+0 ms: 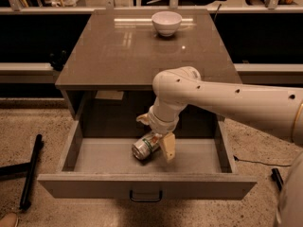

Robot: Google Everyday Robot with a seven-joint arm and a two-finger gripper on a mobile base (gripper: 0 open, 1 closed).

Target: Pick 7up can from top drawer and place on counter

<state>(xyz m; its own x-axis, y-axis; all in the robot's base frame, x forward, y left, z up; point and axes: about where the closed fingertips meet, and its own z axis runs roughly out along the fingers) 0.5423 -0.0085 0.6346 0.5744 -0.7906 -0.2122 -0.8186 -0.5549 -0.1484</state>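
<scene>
The 7up can [144,147] lies on its side on the floor of the open top drawer [94,160], its shiny end facing the front left. My gripper [155,134] hangs down into the drawer from the white arm and is open. One finger [168,148] is just right of the can and the other [142,119] is behind it to the left, so the can's far end sits between them. The counter [118,51] is the glossy top above the drawer.
A white bowl [166,22] stands at the back of the counter. The drawer's front panel carries a small dark handle [146,196]. A black bar [31,171] lies on the speckled floor to the left, and a cable [258,163] to the right.
</scene>
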